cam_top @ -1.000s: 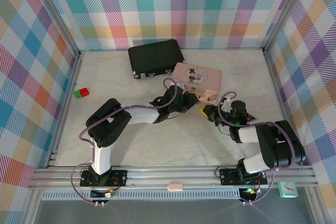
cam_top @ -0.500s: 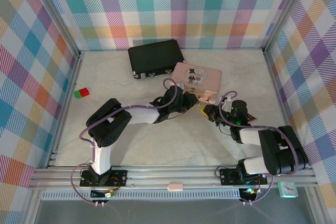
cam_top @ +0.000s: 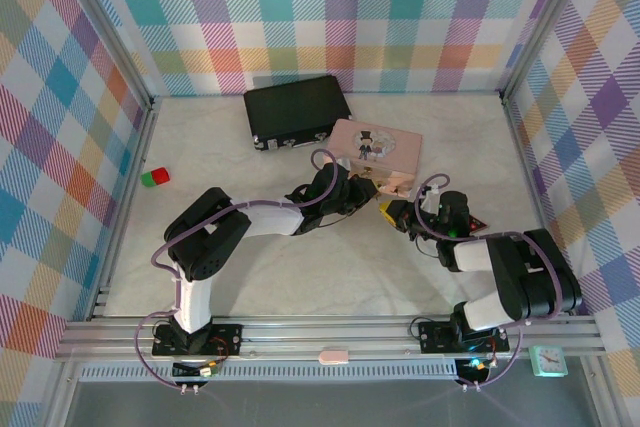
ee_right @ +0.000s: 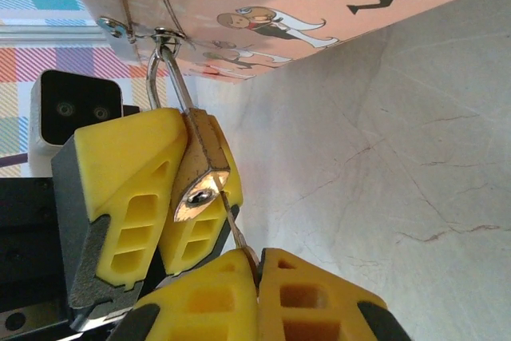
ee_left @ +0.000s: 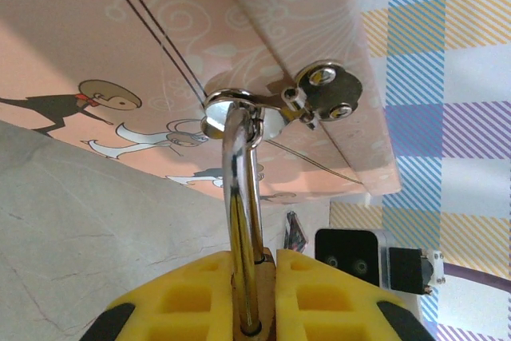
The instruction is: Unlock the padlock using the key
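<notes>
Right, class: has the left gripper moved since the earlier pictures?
No. The left gripper stays at the near edge of the pink box, shut on the padlock.

Pastel plaid walls (cam_top: pixel 350 17) in pink, teal, yellow and purple close in the far, left and right sides. The bench (cam_top: pixel 330 272) is pale grey with faint marble-like veins, evenly lit, with soft shadows. Slanting aluminium posts (cam_top: pixel 105 25) meet the far corners, and a slotted aluminium rail (cam_top: pixel 300 332) runs along the near edge.
</notes>
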{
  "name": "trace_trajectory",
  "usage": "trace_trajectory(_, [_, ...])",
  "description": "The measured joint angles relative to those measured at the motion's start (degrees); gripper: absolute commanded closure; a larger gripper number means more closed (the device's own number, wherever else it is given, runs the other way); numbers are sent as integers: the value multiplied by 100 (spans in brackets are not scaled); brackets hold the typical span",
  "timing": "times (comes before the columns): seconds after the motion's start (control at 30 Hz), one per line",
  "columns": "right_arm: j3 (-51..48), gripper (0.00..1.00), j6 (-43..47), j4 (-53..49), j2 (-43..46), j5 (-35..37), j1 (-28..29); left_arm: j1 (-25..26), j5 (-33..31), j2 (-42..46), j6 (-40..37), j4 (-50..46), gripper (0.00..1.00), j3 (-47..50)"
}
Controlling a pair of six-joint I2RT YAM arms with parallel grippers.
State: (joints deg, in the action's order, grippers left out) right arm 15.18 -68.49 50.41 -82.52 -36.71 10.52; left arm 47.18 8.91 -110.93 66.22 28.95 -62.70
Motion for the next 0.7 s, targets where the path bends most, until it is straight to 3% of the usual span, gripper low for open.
trace_trajectory(0.27, [0,100,57,-262,374,7,0,4,-20,0,2,-22,100,0])
trace_trajectory(0.7, [20,100,33,-90,66,2,0,31,-42,0,2,-22,100,0])
